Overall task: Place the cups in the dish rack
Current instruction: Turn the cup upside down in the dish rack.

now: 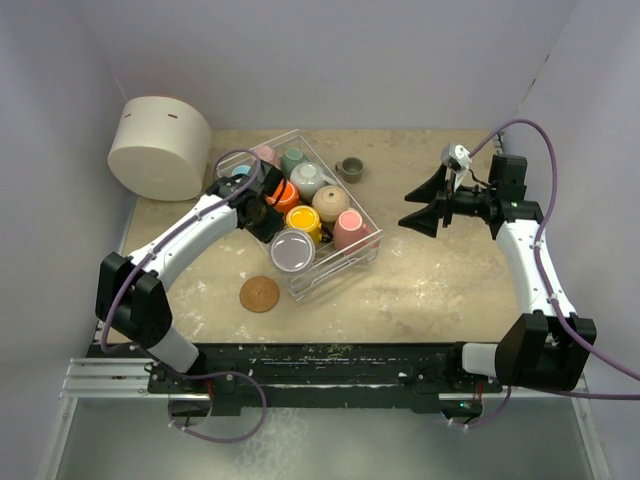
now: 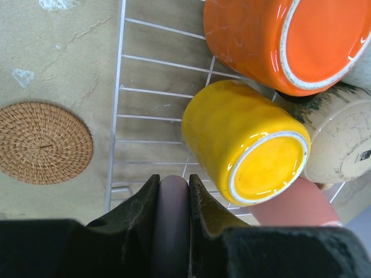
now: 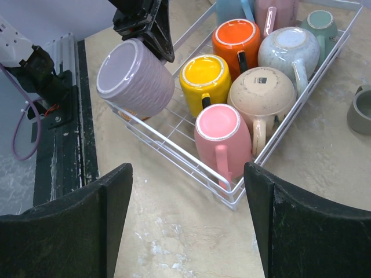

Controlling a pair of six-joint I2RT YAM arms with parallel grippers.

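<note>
left: our left gripper [image 2: 172, 184] pinches the handle of the lilac cup [image 1: 292, 250], tilted over the near corner of the dish rack [image 1: 340, 268] | step: we put it in | next: lower it into the bare spot, let go | right: small grey cup [image 1: 349, 169] sits outside; right gripper [image 1: 415, 205] wide open, empty
</note>
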